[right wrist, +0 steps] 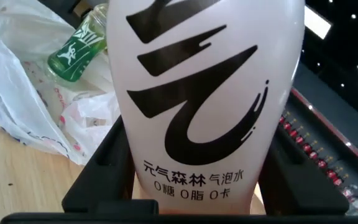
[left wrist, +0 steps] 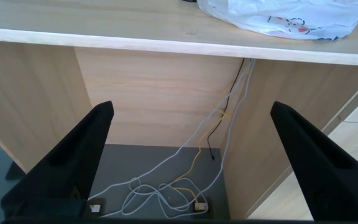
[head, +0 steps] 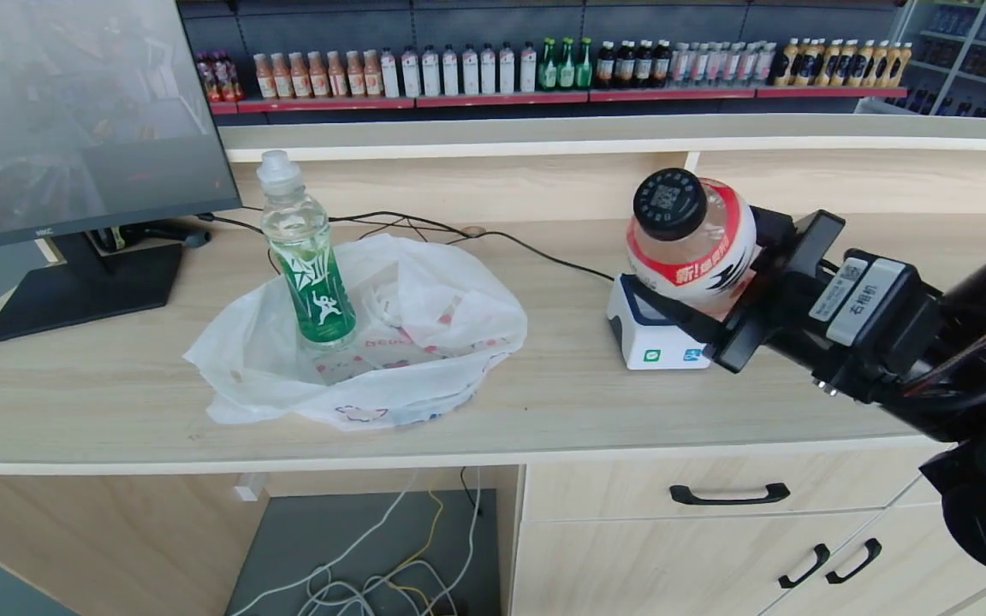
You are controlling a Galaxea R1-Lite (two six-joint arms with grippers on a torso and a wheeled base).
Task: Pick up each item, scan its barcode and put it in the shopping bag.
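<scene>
Our right tool (head: 718, 267) clamped the bottle (head: 688, 233) above the scanner (head: 660, 344), shopping bag (head: 437, 329) well left of it; left tool (left wrist: 191, 115) stood apart

counter (head: 74, 385): matt wood | shopping bag (head: 450, 308): plastic | white bottle (head: 698, 248): glossy plastic

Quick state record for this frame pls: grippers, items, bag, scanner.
right gripper: shut on pink bottle, held over scanner
pink bottle: black cap, tilted; contact with scanner unclear
green bottle: upright inside shopping bag
shopping bag: open on counter, apart from scanner
left gripper: open, just above counter level, holding nothing
</scene>
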